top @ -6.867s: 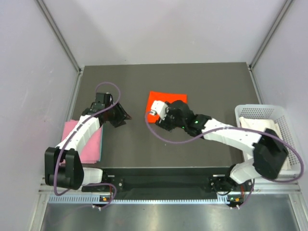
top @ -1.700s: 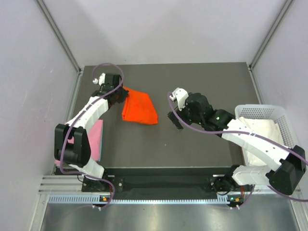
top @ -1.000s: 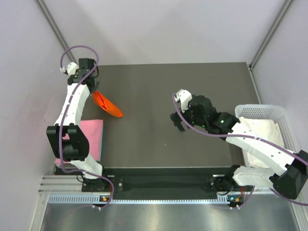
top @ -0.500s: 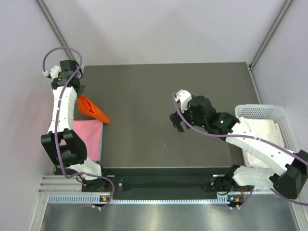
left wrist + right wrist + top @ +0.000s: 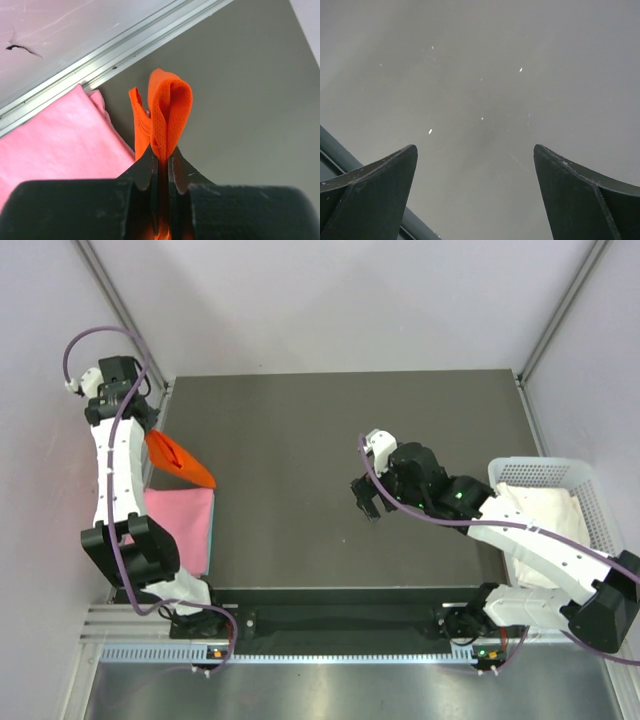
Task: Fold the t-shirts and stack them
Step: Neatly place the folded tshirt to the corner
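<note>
The left fingers [image 5: 154,167] are pressed together on a fold of the orange-red t-shirt [image 5: 167,117], with only a thin line of cloth showing between them. In the left wrist view the shirt bulges out past the fingertips as a rounded loop, with a second thinner flap beside it. From above, it hangs as a narrow, slanted bundle at the left edge of the table [image 5: 350,420], raised off the surface. Its lower end reaches over the far corner of the pink t-shirt [image 5: 180,530]. Whether the two touch cannot be told. The pink t-shirt lies folded flat at the near left of the table, its left side running along the metal rail [image 5: 125,47] that borders the table. The left arm stands tall along that edge, its wrist up at the far left corner.

The right fingers [image 5: 366,502] are spread wide apart with nothing between them. They hover over bare dark table around the middle, well apart from both shirts on the left. Further right, on the table's right side, a white basket [image 5: 540,465] holds the white t-shirt [image 5: 530,502], partly hidden by the right arm.
</note>
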Robot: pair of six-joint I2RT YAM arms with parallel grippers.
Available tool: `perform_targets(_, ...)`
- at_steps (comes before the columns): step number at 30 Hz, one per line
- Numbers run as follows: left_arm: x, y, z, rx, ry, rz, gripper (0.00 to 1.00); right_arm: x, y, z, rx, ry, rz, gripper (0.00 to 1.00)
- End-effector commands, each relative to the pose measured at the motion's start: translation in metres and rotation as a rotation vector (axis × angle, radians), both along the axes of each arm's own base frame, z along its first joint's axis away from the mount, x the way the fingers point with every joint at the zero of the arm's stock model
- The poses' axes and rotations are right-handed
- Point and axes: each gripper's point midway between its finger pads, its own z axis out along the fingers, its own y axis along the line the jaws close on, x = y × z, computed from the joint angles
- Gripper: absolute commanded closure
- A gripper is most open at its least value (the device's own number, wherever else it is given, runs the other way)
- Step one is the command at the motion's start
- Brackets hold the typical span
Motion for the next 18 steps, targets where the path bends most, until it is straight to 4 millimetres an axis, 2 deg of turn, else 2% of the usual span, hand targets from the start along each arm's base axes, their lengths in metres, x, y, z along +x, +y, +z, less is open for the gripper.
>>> perform_targets(1, -0.009, 0.002, 0.035, 0.031, -0.074, 0.012, 1.0, -0.004, 0.008, 0.009, 0.048, -0.012, 0.007, 0.0)
perform_targets(4, -0.014, 0.004, 0.036, 0.048, -0.076, 0.02, 1.0, -0.005, 0.009, 0.009, 0.051, -0.007, 0.007, 0.0)
perform_targets(13, -0.026, 0.017, 0.018, 0.024, -0.042, 0.04, 1.0, -0.005, 0.011, 0.005, 0.054, 0.006, 0.002, 0.0)
perform_targets(18, -0.029, 0.018, 0.008, 0.005, -0.03, 0.036, 1.0, -0.006, 0.01, 0.004, 0.052, 0.006, -0.001, 0.0)
